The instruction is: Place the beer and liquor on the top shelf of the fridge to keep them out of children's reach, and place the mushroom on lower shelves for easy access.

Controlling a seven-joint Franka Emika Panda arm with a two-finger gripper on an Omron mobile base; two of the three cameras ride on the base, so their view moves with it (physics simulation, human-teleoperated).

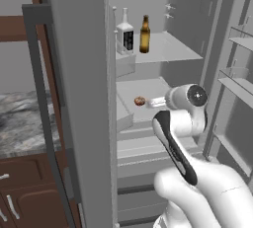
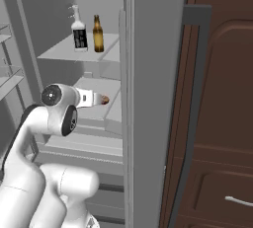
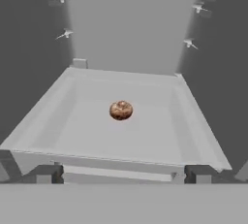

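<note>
Inside the open fridge (image 1: 197, 19), the clear liquor bottle (image 1: 124, 34) (image 2: 79, 35) and the amber beer bottle (image 1: 144, 34) (image 2: 98, 34) stand upright side by side on the top shelf (image 1: 168, 50). One shelf down, the small reddish-brown mushroom (image 1: 140, 101) (image 2: 105, 99) (image 3: 120, 110) lies on the white lower shelf (image 3: 160, 136). My gripper (image 3: 123, 174) (image 1: 148, 102) is level with that shelf, just in front of the mushroom. It is open, its fingertips (image 3: 46, 173) are wide apart, and it touches nothing.
The grey fridge door (image 1: 79, 98) with its long handle (image 1: 42, 113) stands open on the left, and another door (image 2: 153, 74) stands close on the right. Door bins (image 1: 237, 84) line the far door. Dark brown cabinets (image 2: 222, 123) and a marble counter (image 1: 20, 118) flank the fridge.
</note>
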